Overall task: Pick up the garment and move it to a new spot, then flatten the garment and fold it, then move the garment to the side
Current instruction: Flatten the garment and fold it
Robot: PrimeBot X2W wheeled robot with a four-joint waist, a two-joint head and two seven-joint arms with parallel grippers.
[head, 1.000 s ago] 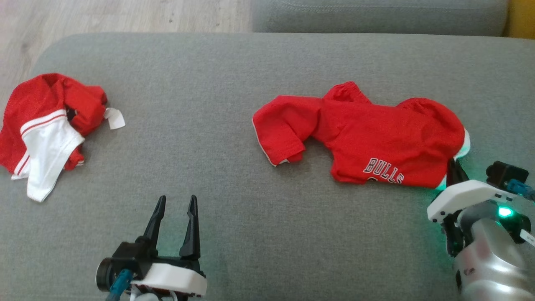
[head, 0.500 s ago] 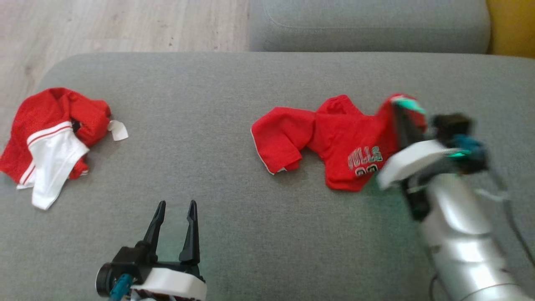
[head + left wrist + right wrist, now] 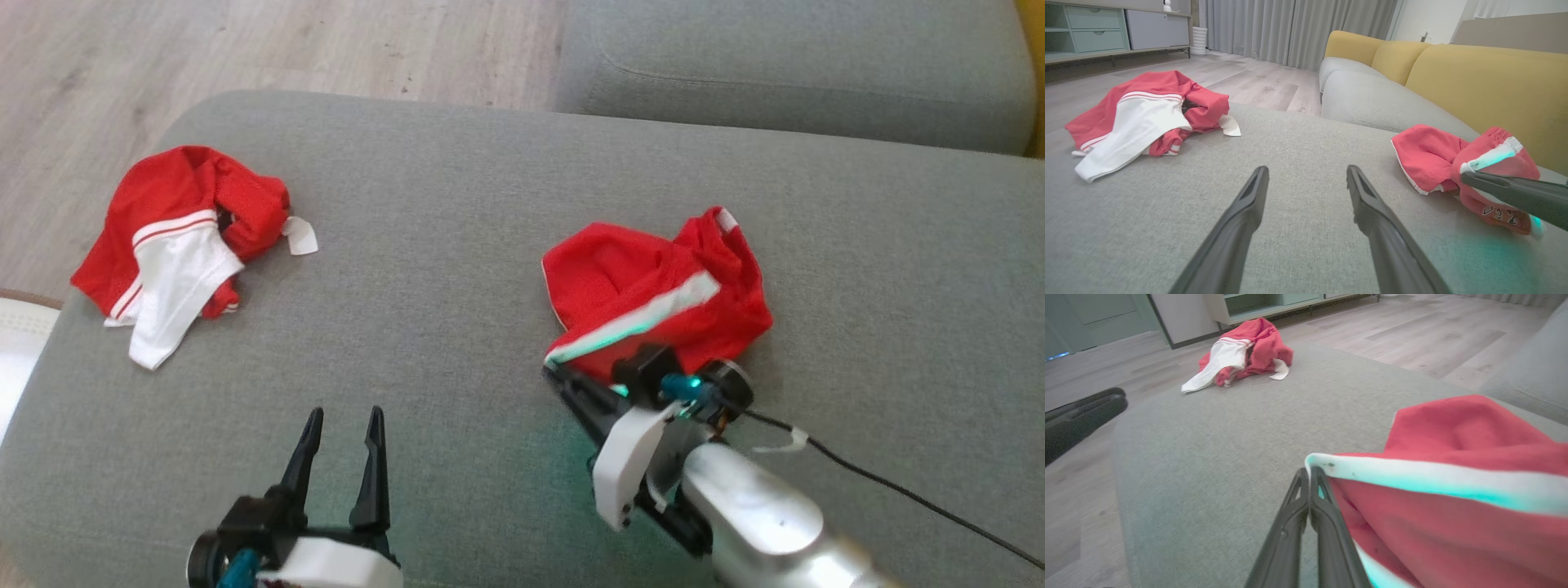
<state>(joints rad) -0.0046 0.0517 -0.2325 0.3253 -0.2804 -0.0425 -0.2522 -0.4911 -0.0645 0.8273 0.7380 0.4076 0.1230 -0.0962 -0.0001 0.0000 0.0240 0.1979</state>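
While the right gripper (image 3: 557, 377) pinches the jersey's (image 3: 653, 282) white hem between fully closed fingers, the cloth lies bunched on the sofa (image 3: 457, 245) just beyond its tips and to their right. Nearby the left gripper (image 3: 344, 413) hovers empty, fingers spread wide, with the shorts (image 3: 175, 237) well ahead to its left.

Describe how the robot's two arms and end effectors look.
The left end effector has two long, tapering black fingers on a black base, with a white shell and a teal connector. The right end effector is built alike, with a green glow around it, and sits on a rounded silver forearm. A thin black cable runs off beside it.
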